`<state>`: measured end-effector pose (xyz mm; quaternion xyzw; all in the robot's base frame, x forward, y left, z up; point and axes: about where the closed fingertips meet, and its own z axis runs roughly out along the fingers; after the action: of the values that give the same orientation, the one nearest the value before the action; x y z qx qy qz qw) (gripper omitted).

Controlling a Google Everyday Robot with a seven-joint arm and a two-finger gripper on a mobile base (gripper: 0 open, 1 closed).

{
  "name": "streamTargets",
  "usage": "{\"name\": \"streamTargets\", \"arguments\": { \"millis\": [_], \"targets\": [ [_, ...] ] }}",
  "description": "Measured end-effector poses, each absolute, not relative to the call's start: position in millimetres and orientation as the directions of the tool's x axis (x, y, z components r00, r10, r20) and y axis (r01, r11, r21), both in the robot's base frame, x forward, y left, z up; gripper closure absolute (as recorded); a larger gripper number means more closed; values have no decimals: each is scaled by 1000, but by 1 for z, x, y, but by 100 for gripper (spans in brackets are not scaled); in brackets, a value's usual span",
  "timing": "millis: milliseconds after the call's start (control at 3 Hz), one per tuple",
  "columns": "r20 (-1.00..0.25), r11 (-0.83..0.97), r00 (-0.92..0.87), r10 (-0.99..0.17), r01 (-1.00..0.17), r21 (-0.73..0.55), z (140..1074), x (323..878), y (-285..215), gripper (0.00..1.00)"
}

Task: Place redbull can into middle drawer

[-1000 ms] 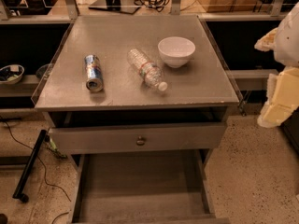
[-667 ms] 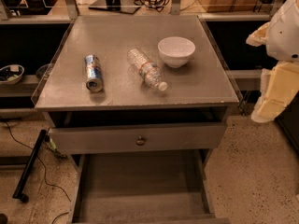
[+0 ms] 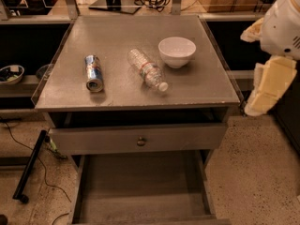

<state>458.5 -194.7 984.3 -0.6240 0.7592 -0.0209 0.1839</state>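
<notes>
The redbull can (image 3: 93,72) lies on its side on the left part of the grey cabinet top (image 3: 117,36). The middle drawer (image 3: 140,186) stands pulled out at the bottom of the view, its flat floor bare. My gripper (image 3: 249,71) hangs at the right edge of the view, beyond the cabinet's right side and far from the can. Its two pale fingers (image 3: 267,86) stand apart and hold nothing.
A clear water bottle (image 3: 147,69) lies beside the can, and a white bowl (image 3: 176,51) stands at the back right. A drawer front with a brass knob (image 3: 141,141) sits just above the open drawer. Cables and a black bar (image 3: 29,165) lie on the floor at the left.
My gripper and arm have shifted a little to the left, toward the cabinet's right side. The can, bottle, bowl and drawers have not moved.
</notes>
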Motion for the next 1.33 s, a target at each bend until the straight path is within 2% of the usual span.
{"name": "streamTargets", "arguments": {
  "millis": [333, 1000, 1333],
  "targets": [
    [-310, 139, -52, -949, -954, -265, 987, 488, -151, 0],
    [-356, 10, 87, -930, -965, -260, 982, 520, -97, 0],
    [-358, 7, 93, -929, -964, -267, 982, 524, -95, 0]
  ]
}}
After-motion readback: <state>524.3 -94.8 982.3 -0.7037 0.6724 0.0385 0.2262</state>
